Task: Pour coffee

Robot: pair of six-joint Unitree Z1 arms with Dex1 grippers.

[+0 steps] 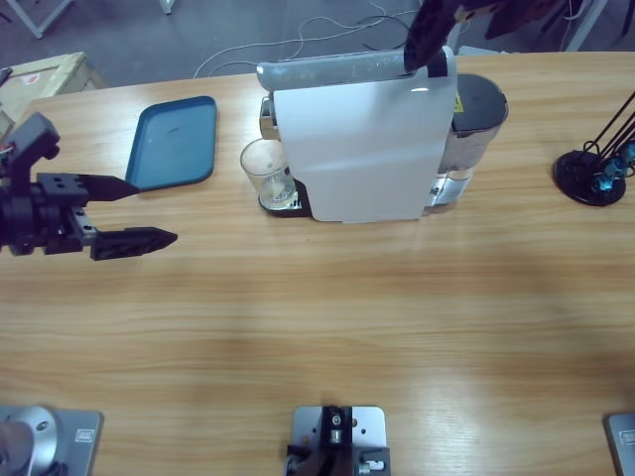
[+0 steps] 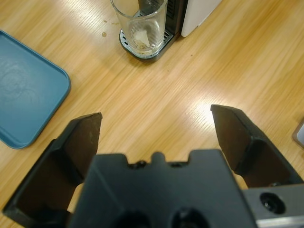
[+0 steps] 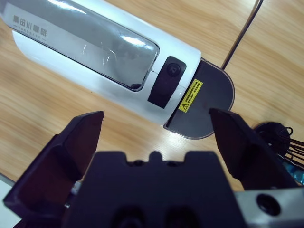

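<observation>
A white coffee machine (image 1: 362, 149) stands at the back middle of the table. A clear glass tumbler (image 1: 267, 172) sits on its drip tray (image 2: 142, 52), under the spout. The tumbler (image 2: 141, 26) shows no dark coffee inside. My left gripper (image 1: 134, 212) hovers open at the table's left, well short of the tumbler, and its jaws (image 2: 156, 128) frame bare wood. My right gripper (image 3: 156, 126) is open above the machine's top, over the silver lid (image 3: 80, 42) and black button (image 3: 166, 80). In the high view it (image 1: 434, 40) reaches down from the top edge.
A blue tray (image 1: 177, 141) lies left of the machine, also in the left wrist view (image 2: 23, 99). A black wire rack (image 1: 590, 177) stands at the right. The grey tank lid (image 3: 209, 104) carries a yellow label. A wooden crate (image 1: 45, 79) sits beyond the table's far left corner.
</observation>
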